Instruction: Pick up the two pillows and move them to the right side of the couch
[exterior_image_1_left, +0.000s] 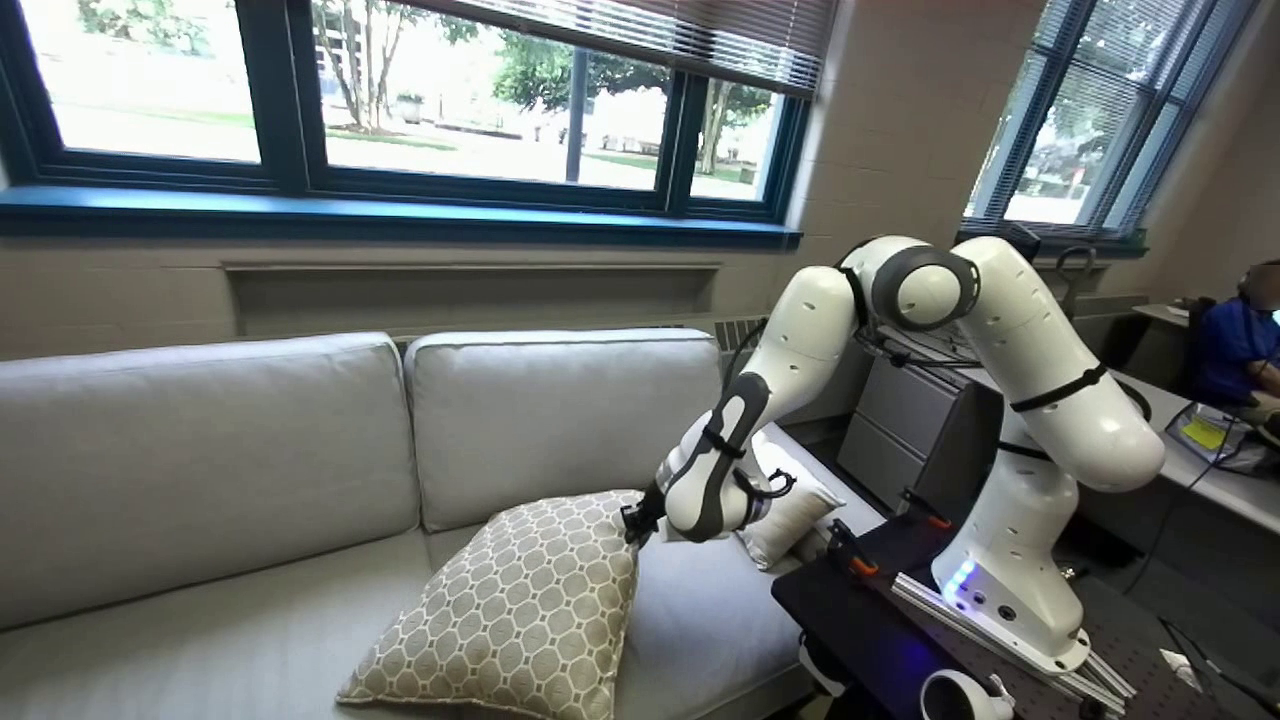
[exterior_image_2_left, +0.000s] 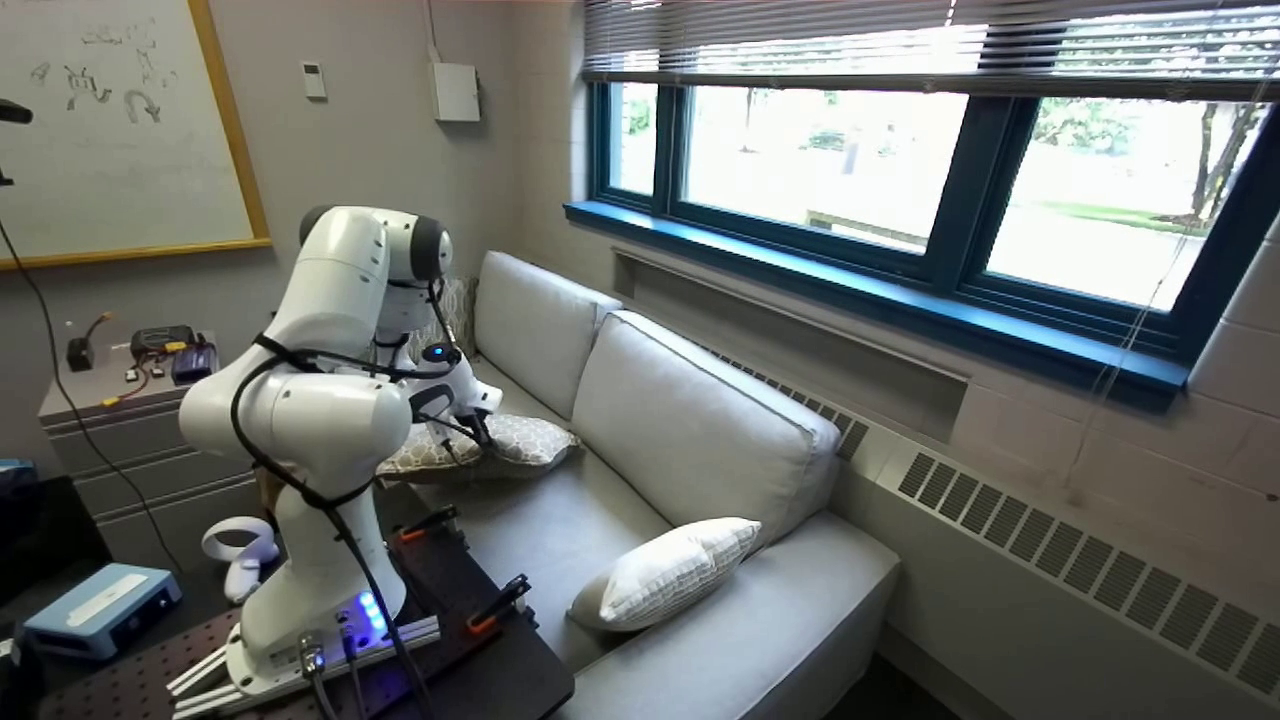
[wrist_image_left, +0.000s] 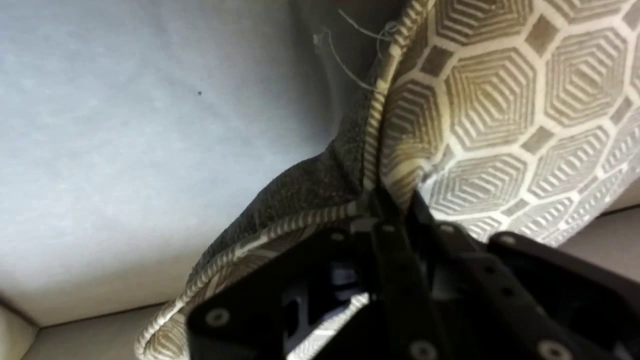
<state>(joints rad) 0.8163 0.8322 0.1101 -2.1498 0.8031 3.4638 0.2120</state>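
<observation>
On the couch (exterior_image_1_left: 220, 620), the pincer (wrist_image_left: 400, 200) grips the edge of the tan cushion (exterior_image_1_left: 510, 610).
In an exterior view its long diagonal runs eight to two o'clock; the cream pillow (exterior_image_1_left: 785, 525) lies beyond at two.

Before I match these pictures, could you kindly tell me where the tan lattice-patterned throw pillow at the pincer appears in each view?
In an exterior view: tan lattice-patterned throw pillow at the bottom, just left of centre.
In an exterior view: the pillow left of centre, partly hidden.
Wrist view: the pillow mainly upper right.
Shared landmark: the pincer, at the pillow in all three.
</observation>
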